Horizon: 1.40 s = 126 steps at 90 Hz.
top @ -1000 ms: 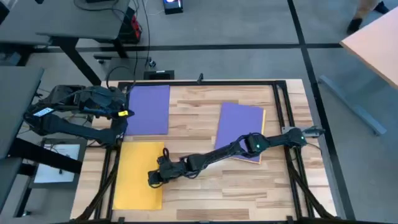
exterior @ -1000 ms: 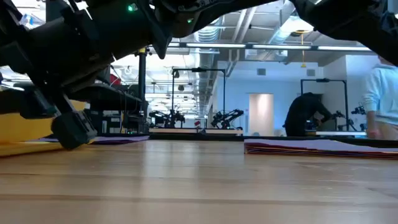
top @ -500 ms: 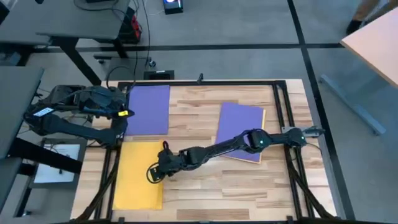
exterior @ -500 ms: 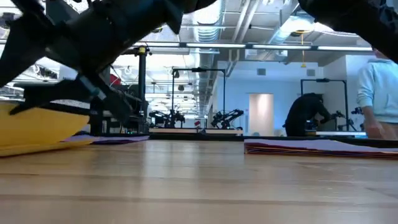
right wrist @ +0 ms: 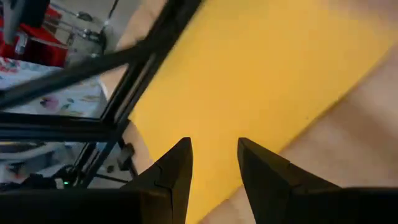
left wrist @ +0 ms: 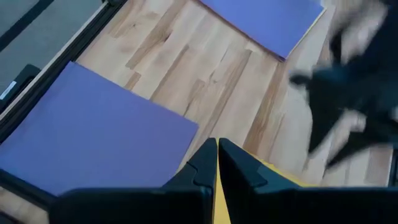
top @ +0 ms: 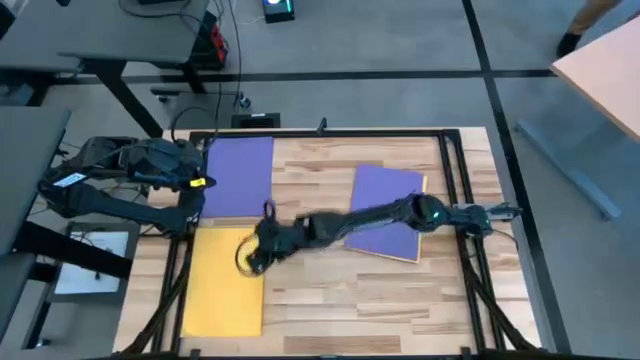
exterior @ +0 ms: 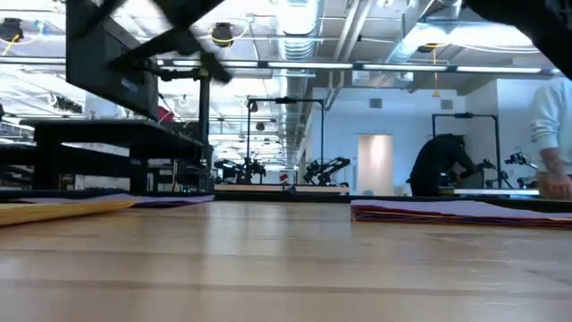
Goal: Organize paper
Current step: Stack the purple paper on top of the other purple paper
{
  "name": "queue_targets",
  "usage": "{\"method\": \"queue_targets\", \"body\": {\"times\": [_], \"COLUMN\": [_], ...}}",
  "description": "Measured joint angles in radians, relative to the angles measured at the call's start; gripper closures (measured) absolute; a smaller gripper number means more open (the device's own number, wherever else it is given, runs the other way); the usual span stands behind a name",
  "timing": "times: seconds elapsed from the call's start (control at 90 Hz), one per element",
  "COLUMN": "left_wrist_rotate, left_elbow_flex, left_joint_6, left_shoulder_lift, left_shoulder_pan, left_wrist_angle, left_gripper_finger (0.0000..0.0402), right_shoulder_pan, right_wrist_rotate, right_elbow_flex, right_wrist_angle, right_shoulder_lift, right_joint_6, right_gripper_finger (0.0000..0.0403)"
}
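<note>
The right arm reached far across the wooden table [top: 330,290], stretched nearly flat, its right gripper [top: 250,258] raised over the yellow sheet [top: 222,285], near that sheet's upper right corner. Its fingers [right wrist: 174,174] stood apart with nothing between them; the yellow sheet lay flat directly beneath. Behind the gripper, under the arm's forearm, rested a purple-topped stack of paper [top: 385,205]. A second purple sheet [top: 238,175] lay beyond the yellow one, beside the left gripper [top: 200,183], which waited at the table's left edge with its fingers [left wrist: 202,165] pressed together, empty.
</note>
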Motion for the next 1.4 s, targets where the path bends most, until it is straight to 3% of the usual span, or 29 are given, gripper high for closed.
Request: {"method": "queue_targets", "body": {"times": [0.189, 0.344, 0.433, 0.533, 0.7, 0.867, 1.0, 1.167, 1.311, 1.4], "left_wrist_rotate": [0.000, 0.041, 0.141, 0.229, 0.321, 0.321, 0.321, 0.326, 0.413, 0.434], "left_elbow_flex": [0.000, -0.002, -0.004, -0.006, -0.006, -0.006, -0.006, -0.033, -0.169, -0.275], "left_joint_6": [0.026, 0.087, 0.149, 0.205, 0.236, 0.207, 0.171, 0.167, 0.207, 0.221], "left_shoulder_lift": [0.099, 0.232, 0.312, 0.399, 0.475, 0.495, 0.501, 0.501, 0.490, 0.489], "left_shoulder_pan": [0.000, 0.002, 0.029, 0.060, 0.148, 0.213, 0.224, 0.224, 0.247, 0.264], "left_wrist_angle": [-0.001, 0.003, 0.006, 0.062, 0.118, 0.159, 0.214, 0.310, 0.404, 0.472], "left_gripper_finger": [0.0402, 0.0402, 0.0402, 0.0402, 0.0402, 0.0402, 0.0402, 0.0402, 0.0402, 0.0402], "right_shoulder_pan": [-0.116, -0.209, -0.263, -0.316, -0.414, -0.515, -0.551, -0.497, -0.442, -0.421], "right_wrist_rotate": [0.016, 0.189, 0.264, 0.270, 0.241, 0.016, -0.142, -0.190, -0.188, -0.150], "right_elbow_flex": [0.001, -0.008, -0.050, -0.169, -0.539, -1.032, -1.310, -1.470, -1.508, -1.511], "right_wrist_angle": [-0.399, -0.759, -0.859, -0.846, -0.691, -0.248, 0.030, 0.293, 0.463, 0.479], "right_shoulder_lift": [-0.184, -0.284, -0.323, -0.389, -0.538, -0.707, -0.748, -0.736, -0.731, -0.730], "right_joint_6": [-0.217, -0.329, -0.367, -0.417, -0.488, -0.493, -0.384, -0.209, -0.085, -0.040], "right_gripper_finger": [0.0284, 0.0284, 0.0284, 0.0283, 0.0267, 0.0244, 0.0234, 0.0232, 0.0232, 0.0232]}}
